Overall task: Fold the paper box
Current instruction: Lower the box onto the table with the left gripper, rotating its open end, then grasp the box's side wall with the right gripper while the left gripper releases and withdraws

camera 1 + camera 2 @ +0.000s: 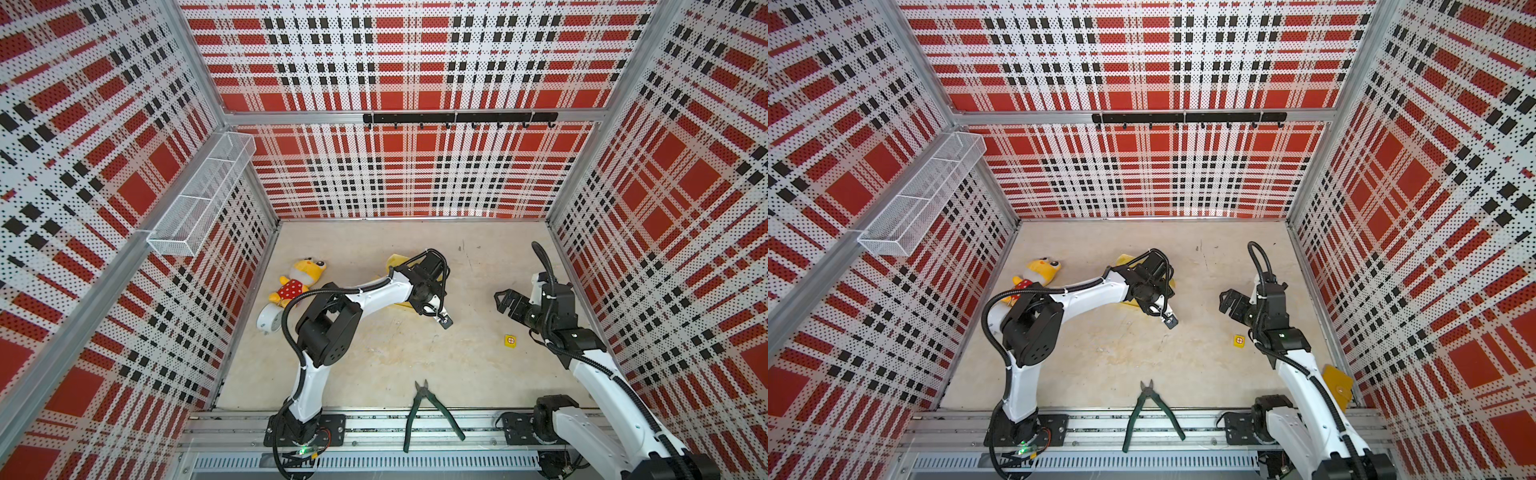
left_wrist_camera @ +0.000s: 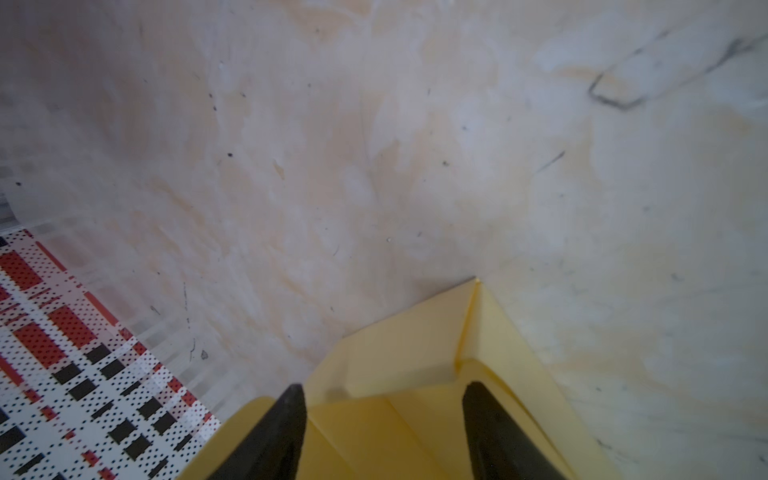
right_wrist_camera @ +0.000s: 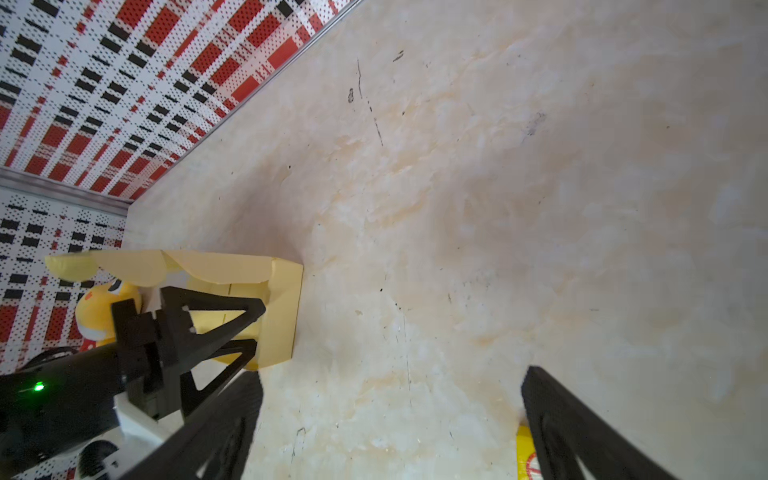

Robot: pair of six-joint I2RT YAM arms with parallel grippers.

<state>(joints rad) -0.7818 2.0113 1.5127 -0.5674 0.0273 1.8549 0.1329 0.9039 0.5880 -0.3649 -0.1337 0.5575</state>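
Since the box (image 3: 282,307) is just light, floppy card, half-formed at far centre-left under the left gripper (image 2: 384,386), jaws parted over it, we'd pinch a wall gently near its crease so nothing crumples, with the right gripper (image 3: 392,372) wide and empty off right.

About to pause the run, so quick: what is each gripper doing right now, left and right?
Left gripper: open, fingers straddling part of the paper box, not clamped on it.
Right gripper: open, holding nothing.
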